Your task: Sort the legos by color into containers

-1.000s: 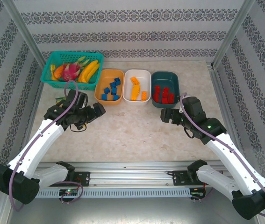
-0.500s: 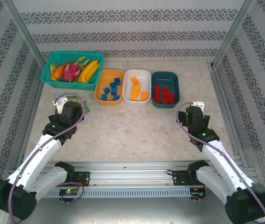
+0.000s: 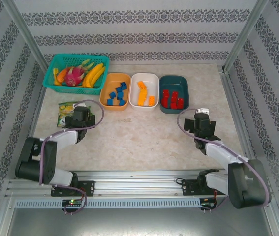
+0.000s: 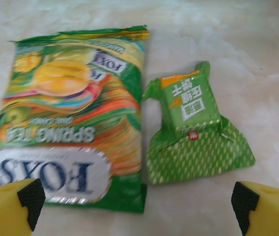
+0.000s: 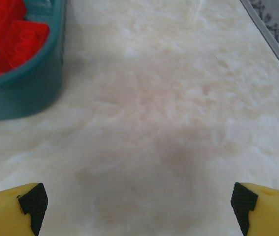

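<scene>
At twelve o'clock on the counter [image 3: 144, 140], three trays are set side by side. Blue legos [image 3: 116, 94] are held in the orange tray [image 3: 110, 78], orange legos [image 3: 143, 93] in the white tray [image 3: 152, 82], and red legos [image 3: 171, 100] in the teal tray [image 3: 181, 84]. Every brick that can be seen is lodged in a tray, one colour to each.

Over the last second both arms have been lowered toward the counter and moved slightly apart, and the bricks have been left as they were. The left end effector [image 4: 137, 206], pulled away from the orange tray, is now hung wide open and empty over a packet [image 4: 65, 118] at nine o'clock. The right end effector [image 5: 137, 201], withdrawn from the teal tray toward four o'clock, is likewise spread wide with nothing between its fingers. A corner of the teal tray is seen at its ten o'clock. The sorting is judged finished.

On the packet, "FOX'S" and "SPRING TEA" can be read, upside down from the wrist. Just beside it, at its three o'clock, a small green sachet [image 4: 193, 130] is printed with Chinese characters that can be made out.
</scene>
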`<control>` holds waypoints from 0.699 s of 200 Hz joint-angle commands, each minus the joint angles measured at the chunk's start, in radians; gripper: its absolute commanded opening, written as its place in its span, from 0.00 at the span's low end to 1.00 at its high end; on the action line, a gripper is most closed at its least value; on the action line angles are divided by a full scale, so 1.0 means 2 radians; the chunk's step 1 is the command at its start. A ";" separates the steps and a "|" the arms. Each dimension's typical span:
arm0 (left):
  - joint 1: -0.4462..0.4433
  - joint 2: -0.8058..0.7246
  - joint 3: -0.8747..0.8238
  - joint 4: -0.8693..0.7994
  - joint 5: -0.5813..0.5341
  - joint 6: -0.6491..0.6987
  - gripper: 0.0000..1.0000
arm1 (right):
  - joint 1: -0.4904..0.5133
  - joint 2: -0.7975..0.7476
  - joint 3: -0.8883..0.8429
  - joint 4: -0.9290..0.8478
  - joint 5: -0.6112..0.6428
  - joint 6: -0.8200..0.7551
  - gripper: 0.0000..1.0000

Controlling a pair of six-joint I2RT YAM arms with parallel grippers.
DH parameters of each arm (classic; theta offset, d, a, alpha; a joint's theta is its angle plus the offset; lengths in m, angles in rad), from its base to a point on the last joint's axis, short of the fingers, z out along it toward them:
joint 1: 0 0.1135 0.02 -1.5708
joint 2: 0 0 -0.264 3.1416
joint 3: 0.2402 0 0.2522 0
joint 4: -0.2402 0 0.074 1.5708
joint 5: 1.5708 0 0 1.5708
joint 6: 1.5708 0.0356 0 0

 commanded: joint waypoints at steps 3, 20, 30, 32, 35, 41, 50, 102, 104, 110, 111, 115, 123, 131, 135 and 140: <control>0.016 0.044 0.040 0.105 0.035 0.047 1.00 | -0.022 0.038 0.028 0.100 -0.033 -0.017 0.98; 0.037 0.070 0.050 0.119 0.060 0.040 1.00 | -0.039 0.077 0.043 0.143 -0.066 -0.019 0.98; 0.043 0.065 0.047 0.117 0.077 0.037 1.00 | -0.046 0.102 0.054 0.171 -0.088 -0.027 0.98; 0.043 0.062 0.044 0.121 0.077 0.037 1.00 | -0.046 0.107 0.058 0.173 -0.093 -0.032 0.98; 0.043 0.058 0.038 0.127 0.077 0.037 1.00 | -0.046 0.114 0.064 0.171 -0.095 -0.037 0.98; 0.043 0.050 0.018 0.154 0.076 0.037 1.00 | -0.047 0.127 0.071 0.179 -0.096 -0.041 0.98; 0.043 0.036 -0.017 0.206 0.074 0.035 1.00 | -0.054 0.146 0.070 0.200 -0.102 -0.033 0.98; 0.047 0.050 -0.084 0.335 0.073 0.028 1.00 | -0.052 0.177 -0.042 0.430 -0.113 -0.044 0.98; 0.047 0.050 -0.082 0.332 0.073 0.027 1.00 | -0.051 0.174 -0.041 0.424 -0.112 -0.045 0.98; 0.048 0.049 -0.083 0.332 0.073 0.027 1.00 | -0.049 0.165 -0.033 0.392 -0.108 -0.048 0.98; 0.048 0.050 -0.083 0.334 0.073 0.027 1.00 | -0.048 0.163 -0.032 0.387 -0.108 -0.048 0.98; 0.048 0.050 -0.083 0.336 0.073 0.027 1.00 | -0.047 0.158 -0.026 0.369 -0.104 -0.048 0.98; 0.048 0.049 -0.082 0.331 0.073 0.027 1.00 | -0.044 0.165 -0.021 0.369 -0.099 -0.052 0.98; 0.048 0.050 -0.083 0.334 0.074 0.027 1.00 | -0.038 0.170 -0.007 0.365 -0.088 -0.053 0.98; 0.048 0.049 -0.082 0.332 0.073 0.027 1.00 | -0.037 0.169 -0.006 0.364 -0.086 -0.053 0.98; 0.048 0.050 -0.083 0.332 0.073 0.027 1.00 | -0.037 0.167 -0.006 0.360 -0.087 -0.053 0.98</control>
